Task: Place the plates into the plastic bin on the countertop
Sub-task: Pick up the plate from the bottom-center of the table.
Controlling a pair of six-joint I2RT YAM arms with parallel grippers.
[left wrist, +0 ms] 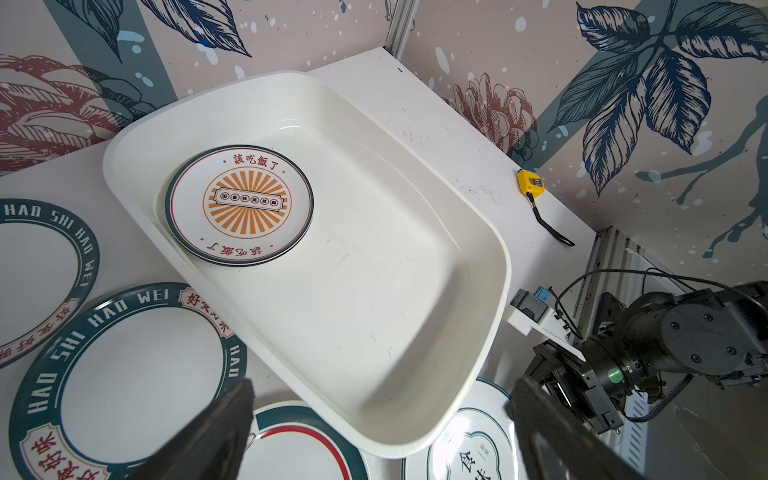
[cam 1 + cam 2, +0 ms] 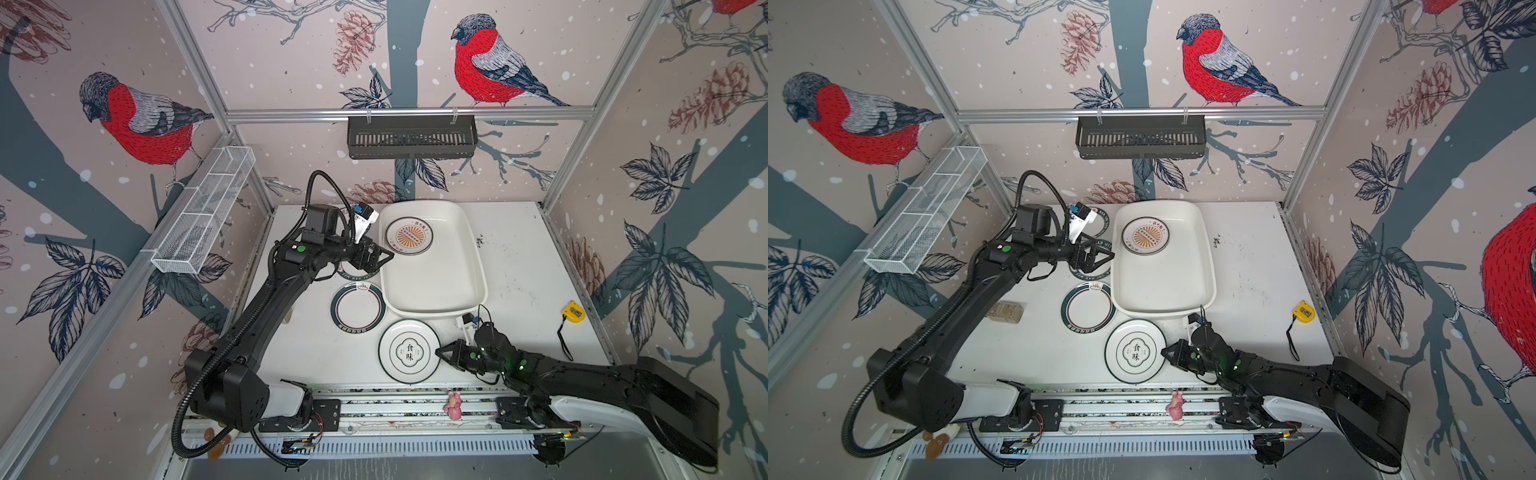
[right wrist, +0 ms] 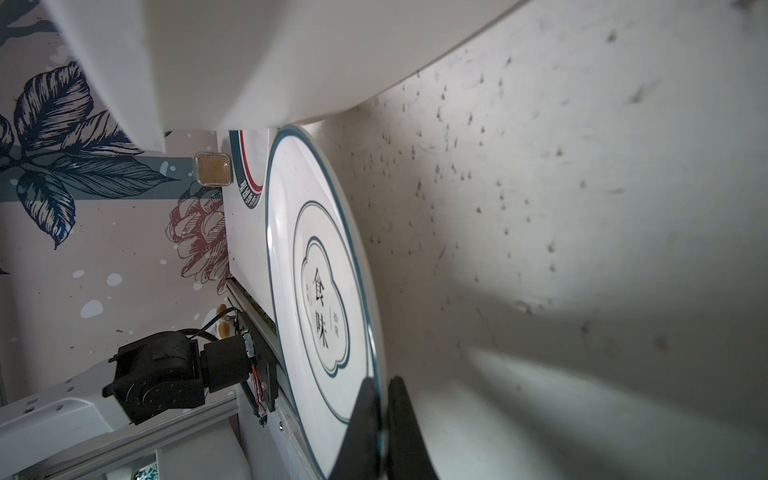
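The white plastic bin [image 2: 473,249] [image 2: 1204,249] stands at the back of the countertop [image 2: 519,270] with a sunburst plate [image 2: 409,235] [image 1: 239,203] inside. My right gripper [image 2: 440,352] [image 3: 380,399] is shut on the rim of the white plate with black characters [image 2: 409,351] [image 3: 320,270], just in front of the bin. My left gripper [image 2: 384,257] [image 1: 382,386] hangs open and empty at the bin's left edge. Below it lie green-rimmed plates [image 1: 124,374] [image 1: 33,270]; another green-rimmed plate [image 2: 358,307] lies nearer the front.
A yellow tape measure [image 2: 572,312] with a black strap lies at the right. A small jar [image 2: 1005,311] stands at the left behind my left arm. A black slatted shelf [image 2: 411,137] and a white wire basket [image 2: 203,212] hang on the walls.
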